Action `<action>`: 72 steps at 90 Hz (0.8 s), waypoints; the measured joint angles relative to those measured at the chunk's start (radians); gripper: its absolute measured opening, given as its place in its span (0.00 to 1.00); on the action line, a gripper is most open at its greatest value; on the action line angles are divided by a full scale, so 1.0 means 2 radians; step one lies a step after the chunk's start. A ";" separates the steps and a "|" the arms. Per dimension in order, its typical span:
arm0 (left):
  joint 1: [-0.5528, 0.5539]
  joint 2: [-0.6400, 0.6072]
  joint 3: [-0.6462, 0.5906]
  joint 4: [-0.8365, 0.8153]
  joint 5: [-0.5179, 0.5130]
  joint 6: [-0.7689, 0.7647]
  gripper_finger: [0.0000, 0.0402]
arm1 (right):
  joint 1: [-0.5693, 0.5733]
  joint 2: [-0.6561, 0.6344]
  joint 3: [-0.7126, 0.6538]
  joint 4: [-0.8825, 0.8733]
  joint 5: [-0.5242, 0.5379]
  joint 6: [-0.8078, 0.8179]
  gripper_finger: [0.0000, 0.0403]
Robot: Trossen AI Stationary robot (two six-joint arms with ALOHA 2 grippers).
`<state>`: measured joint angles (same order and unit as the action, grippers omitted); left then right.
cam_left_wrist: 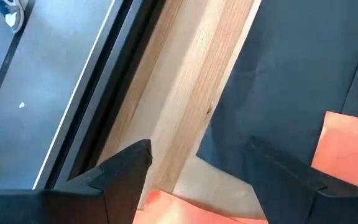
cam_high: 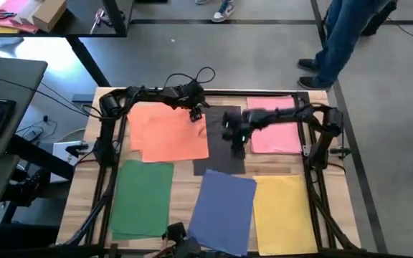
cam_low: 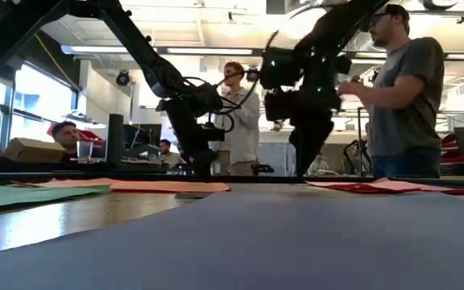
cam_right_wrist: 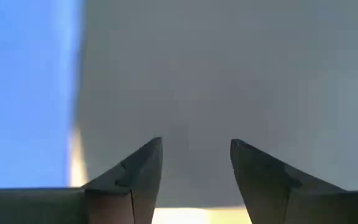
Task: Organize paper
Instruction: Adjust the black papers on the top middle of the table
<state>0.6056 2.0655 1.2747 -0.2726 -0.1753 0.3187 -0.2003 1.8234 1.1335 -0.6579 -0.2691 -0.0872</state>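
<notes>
Paper lies in coloured stacks across the table (cam_high: 185,188): orange sheets (cam_high: 165,132) toward the far left corner, pink sheets (cam_high: 274,129) toward the far right corner, green sheets (cam_high: 143,197) at the near left, blue sheets (cam_high: 224,208) at the middle of the near edge, yellow sheets (cam_high: 285,208) at the near right. A dark grey sheet (cam_high: 217,154) sits at the table centre, between the orange and pink stacks, with its near end close to the blue stack.

The left gripper (cam_high: 196,113) hangs over the right edge of the orange stack, next to the grey sheet. Its fingers (cam_left_wrist: 129,168) stand apart and hold nothing; the left wrist view shows bare wood, grey paper and orange corners beneath them.

The right gripper (cam_high: 236,147) is low over the grey sheet, near its right side. Its fingers (cam_right_wrist: 142,168) are spread with a clear gap, and nothing is between them.

The step in hand appears to be moving the right gripper over the grey sheet to the far end of the blue stack. For a clean result, the right gripper should descend squarely and pin or pinch one sheet only, near an edge. A thin sheet is likely to slide or buckle, so motion should be slow and flat along the table. The left gripper should stay clear of the orange corners to avoid dragging them.
</notes>
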 joint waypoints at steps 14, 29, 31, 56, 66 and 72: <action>0.000 0.000 0.000 0.000 0.000 0.000 0.62 | 0.076 0.003 -0.027 0.049 0.025 0.035 0.44; 0.000 0.000 0.000 0.000 0.000 0.000 0.62 | 0.105 0.003 -0.028 0.046 0.035 0.063 0.44; 0.000 0.000 0.000 0.000 0.000 0.000 0.62 | 0.109 0.003 -0.028 0.043 0.035 0.066 0.44; 0.000 0.000 0.000 0.000 -0.001 -0.001 0.62 | 0.147 0.002 -0.041 0.014 0.148 0.083 0.44; 0.000 0.000 0.000 0.000 -0.001 -0.001 0.62 | 0.161 0.002 -0.041 0.020 0.181 0.079 0.44; 0.000 0.000 0.000 0.000 -0.001 -0.001 0.62 | 0.167 0.002 -0.041 0.022 0.201 0.076 0.44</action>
<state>0.6054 2.0655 1.2747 -0.2729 -0.1780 0.3164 0.1344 1.8275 1.0515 -0.6148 0.1325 0.0658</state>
